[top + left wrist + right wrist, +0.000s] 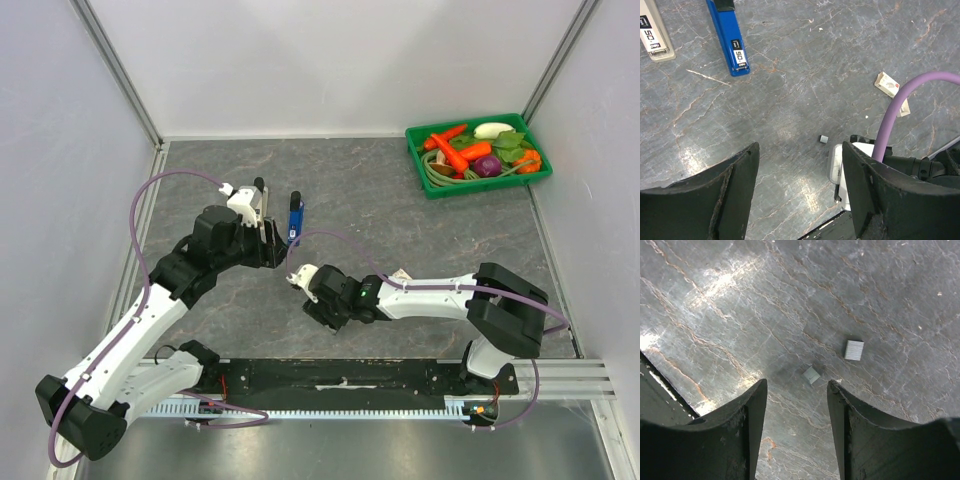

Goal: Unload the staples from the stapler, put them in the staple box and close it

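The left pincer (800, 150) hangs over the table with its two dark, rough-faced fingers (737, 185) spread wide and nothing between them. The right pincer (797, 385) is low over the table, its blunt black fingers (752, 415) also apart and empty.

Just off the right pincer's tips lies a small block of staples (811, 374), a grey metal square flat on the table and touching neither finger. A second block (854, 350), slightly larger and finely ribbed, sits a little further out and clear of the first.

The stapler (727, 37) lies flat on the table (380, 210) just beside the left pincer, near the middle of the surface. It is a long, narrow bar of glossy blue plastic with a black end and a small label reading "50". Next to it, not touching, lies a pale bar (655, 32) of the same long shape with the same label. I cannot tell whether that is part of the stapler or a separate one.

The table top is dark grey, veined like stone with thin rusty lines, and smooth enough to throw back the lights. A small white box (887, 84) with a red mark lies near the right arm, under a bend of thick purple cable (910, 95). In the far right corner stands a green plastic tray (490, 183) heaped with vegetables, well away from both arms.
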Robot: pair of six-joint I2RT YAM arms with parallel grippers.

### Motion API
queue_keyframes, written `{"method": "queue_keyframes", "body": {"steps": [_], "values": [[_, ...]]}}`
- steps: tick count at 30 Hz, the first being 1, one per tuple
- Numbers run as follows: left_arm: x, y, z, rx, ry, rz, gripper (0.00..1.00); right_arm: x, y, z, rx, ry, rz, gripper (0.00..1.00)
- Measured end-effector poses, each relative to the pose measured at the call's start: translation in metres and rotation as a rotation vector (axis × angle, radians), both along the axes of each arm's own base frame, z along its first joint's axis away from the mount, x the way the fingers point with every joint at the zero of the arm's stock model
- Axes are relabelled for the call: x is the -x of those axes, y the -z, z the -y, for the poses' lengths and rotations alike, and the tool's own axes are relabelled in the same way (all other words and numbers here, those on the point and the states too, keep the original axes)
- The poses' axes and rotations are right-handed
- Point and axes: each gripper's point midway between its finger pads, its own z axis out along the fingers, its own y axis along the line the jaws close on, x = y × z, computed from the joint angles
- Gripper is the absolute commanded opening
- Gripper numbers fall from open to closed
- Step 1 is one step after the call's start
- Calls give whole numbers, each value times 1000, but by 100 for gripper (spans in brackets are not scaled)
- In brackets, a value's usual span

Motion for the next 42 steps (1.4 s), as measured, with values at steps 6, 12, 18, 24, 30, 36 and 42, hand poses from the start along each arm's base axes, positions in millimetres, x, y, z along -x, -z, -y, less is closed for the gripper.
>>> {"method": "queue_keyframes", "body": {"steps": [6, 12, 18, 24, 30, 36, 42], "values": [[1, 5, -1, -6, 0, -10, 73, 3, 3, -1, 8, -39, -9, 56], [1, 5, -1, -6, -1, -10, 73, 2, 4, -1, 10, -45, -4, 54], [1, 7, -1, -9, -3, -13, 73, -1, 8, -2, 11, -37, -2, 51], [2, 7, -1, -9, -1, -14, 73, -9, 7, 0, 3, -10, 0, 50], [2, 7, -1, -9, -1, -14, 73, -15, 7, 1, -7, 13, 0, 47], [2, 6, -1, -8, -1, -12, 72, -14, 10, 0, -9, 15, -11, 43], [2, 6, -1, -8, -1, -12, 72, -13, 10, -2, -18, 20, -23, 33]]}}
